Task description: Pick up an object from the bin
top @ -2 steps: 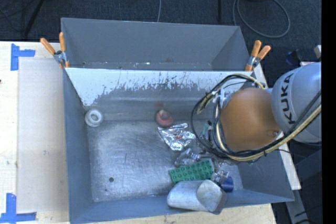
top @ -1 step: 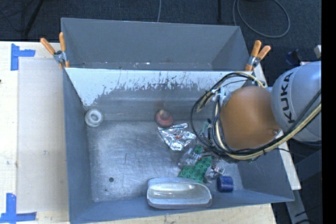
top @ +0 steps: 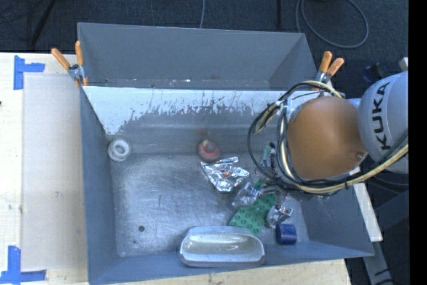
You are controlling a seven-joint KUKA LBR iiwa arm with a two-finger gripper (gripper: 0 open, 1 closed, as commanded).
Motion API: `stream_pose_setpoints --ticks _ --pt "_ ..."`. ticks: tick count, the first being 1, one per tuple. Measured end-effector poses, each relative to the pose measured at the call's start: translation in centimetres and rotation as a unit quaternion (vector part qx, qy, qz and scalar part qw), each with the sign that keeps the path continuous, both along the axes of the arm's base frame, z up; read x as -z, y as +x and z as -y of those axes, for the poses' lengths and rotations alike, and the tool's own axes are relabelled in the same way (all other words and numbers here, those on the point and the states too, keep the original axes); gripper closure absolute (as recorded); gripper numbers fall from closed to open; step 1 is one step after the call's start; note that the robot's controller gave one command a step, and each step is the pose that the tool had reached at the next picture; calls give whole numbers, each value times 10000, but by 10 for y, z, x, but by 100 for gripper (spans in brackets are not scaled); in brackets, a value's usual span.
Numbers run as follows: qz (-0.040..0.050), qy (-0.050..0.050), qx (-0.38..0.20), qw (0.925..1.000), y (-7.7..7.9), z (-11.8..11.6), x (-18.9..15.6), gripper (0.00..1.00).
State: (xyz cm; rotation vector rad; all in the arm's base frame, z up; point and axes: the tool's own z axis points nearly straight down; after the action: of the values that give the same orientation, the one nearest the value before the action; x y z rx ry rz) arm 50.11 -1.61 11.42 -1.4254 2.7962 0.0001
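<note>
My gripper (top: 265, 203) hangs low at the bin's right side, under the arm's orange dome. It is open, and its two metal fingertips (top: 248, 195) straddle the upper end of a green studded plate (top: 252, 215) lying flat on the floor. Nothing is lifted between the fingers. A crumpled ball of silver foil (top: 225, 174) lies just left of the gripper, touching or nearly touching the left fingertip. A small blue block (top: 285, 233) sits just below the right fingertip, by the bin's right wall.
A clear oval plastic lid or dish (top: 221, 247) lies against the front wall. A small pinkish-red lump (top: 209, 149) sits near the back wall's foot, and a white ring (top: 119, 149) is at the far left. The dome and cables hide the bin's right corner.
</note>
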Motion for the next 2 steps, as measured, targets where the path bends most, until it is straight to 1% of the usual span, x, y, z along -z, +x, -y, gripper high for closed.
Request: stream_pose_setpoints --ticks 1,2 --pt "-6 -2 21 10000 1 -1 -32 100" --pt "-20 3 58 10000 0 -2 -31 100"
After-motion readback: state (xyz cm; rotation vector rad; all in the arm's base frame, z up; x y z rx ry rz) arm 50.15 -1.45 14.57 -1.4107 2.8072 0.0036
